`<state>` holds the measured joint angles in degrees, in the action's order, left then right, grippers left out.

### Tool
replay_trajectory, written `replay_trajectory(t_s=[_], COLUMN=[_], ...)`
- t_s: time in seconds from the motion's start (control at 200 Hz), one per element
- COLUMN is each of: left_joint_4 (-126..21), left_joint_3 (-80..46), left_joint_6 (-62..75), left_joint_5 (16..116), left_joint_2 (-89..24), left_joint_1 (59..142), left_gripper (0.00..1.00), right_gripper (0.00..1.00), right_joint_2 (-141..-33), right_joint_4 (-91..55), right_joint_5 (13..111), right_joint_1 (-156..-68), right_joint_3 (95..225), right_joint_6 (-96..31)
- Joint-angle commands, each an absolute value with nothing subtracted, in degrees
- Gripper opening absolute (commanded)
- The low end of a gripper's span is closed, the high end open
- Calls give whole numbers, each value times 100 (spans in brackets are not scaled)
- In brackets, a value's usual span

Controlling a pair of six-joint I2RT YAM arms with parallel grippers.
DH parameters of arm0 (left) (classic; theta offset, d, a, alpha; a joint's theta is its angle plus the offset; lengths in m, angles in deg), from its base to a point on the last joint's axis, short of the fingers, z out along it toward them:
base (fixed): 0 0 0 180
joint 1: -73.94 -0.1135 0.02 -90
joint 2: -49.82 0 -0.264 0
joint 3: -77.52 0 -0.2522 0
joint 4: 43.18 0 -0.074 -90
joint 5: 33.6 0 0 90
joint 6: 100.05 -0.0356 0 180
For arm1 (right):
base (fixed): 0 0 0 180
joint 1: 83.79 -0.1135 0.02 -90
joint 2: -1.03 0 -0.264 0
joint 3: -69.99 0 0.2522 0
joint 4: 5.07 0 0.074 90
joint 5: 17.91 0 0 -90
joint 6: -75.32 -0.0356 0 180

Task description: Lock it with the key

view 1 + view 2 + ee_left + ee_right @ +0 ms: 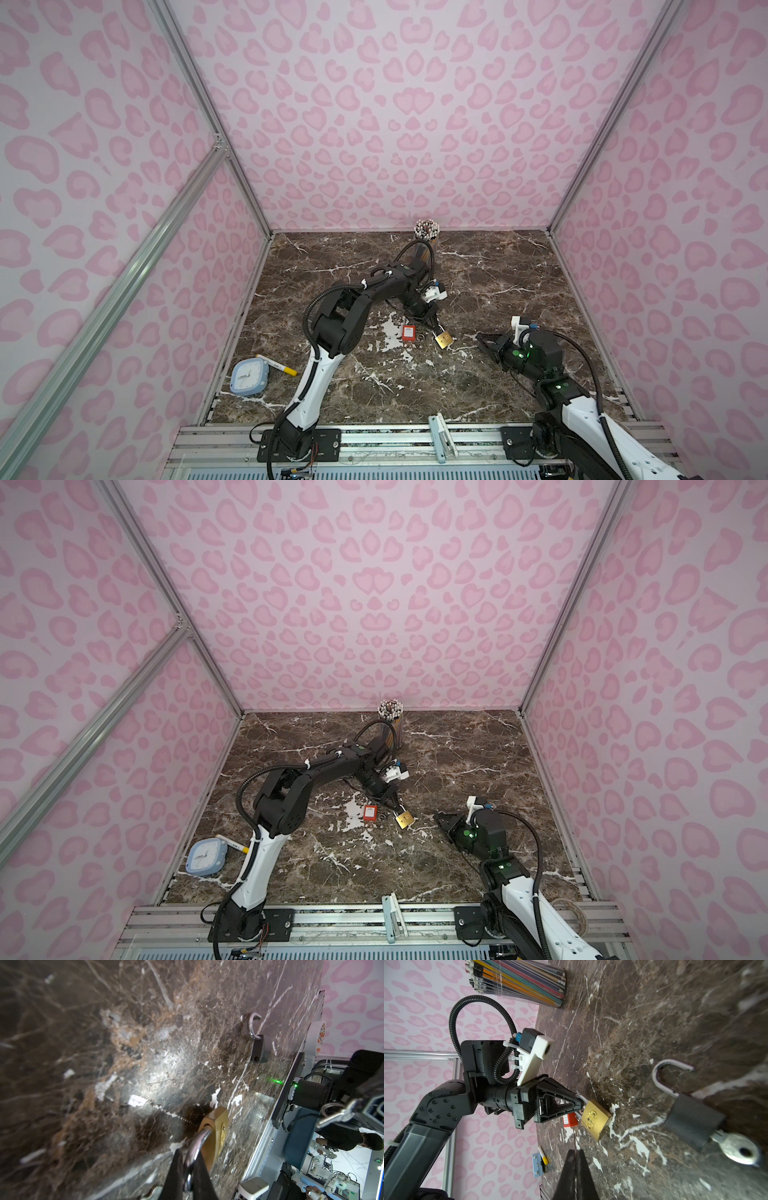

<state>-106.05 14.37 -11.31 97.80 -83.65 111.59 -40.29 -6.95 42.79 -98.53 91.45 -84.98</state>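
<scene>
In both top views the left end effector is pinching the steel loop of a brass padlock near the middle of the worktop. A red tag lies just beside it. The lock's long axis runs from the loop out toward the right end effector, which is held above the worktop, pressed together and holding nothing.

The left wrist view shows the loop clamped between the fingers, with the brass body beyond. I cannot tell whether the loop is latched. Farther off lies a black padlock.

In the right wrist view the black padlock lies flat with its loop swung open. The key sticks out of the opposite end, so loop, body and key share one line. The brass padlock looks tilted, with its far end on the worktop.

Both locks are probably dense, rigid and smooth. A pinch on the round loop likely lets the body swivel, so gripping the flat faces should steady it better. The key's thin flat head is the natural hold for turning, though it could slip.
</scene>
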Motion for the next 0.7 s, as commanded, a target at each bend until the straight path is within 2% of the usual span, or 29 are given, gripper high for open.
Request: replay_trajectory(t_s=[0.0, 0.62, 0.695], left_joint_4=[-10827, -10957, -10972], left_joint_3=[1483, 1884, 1956], left_joint_6=[-1295, -1217, -1190], left_joint_5=[9204, 8669, 8527], left_joint_2=[-8456, -8683, -8726], left_joint_1=[11165, 11178, 11175], left_gripper=[3, 3, 8], right_gripper=[0, 0, 0], right_joint_2=[-4142, -4689, -4789], right_joint_4=[-458, -23, 70], right_joint_5=[4389, 4604, 4607], right_joint_1=[-9905, -10178, -10185], right_joint_3=[9150, 9072, 9081], right_joint_6=[-8471, -8519, -8534])
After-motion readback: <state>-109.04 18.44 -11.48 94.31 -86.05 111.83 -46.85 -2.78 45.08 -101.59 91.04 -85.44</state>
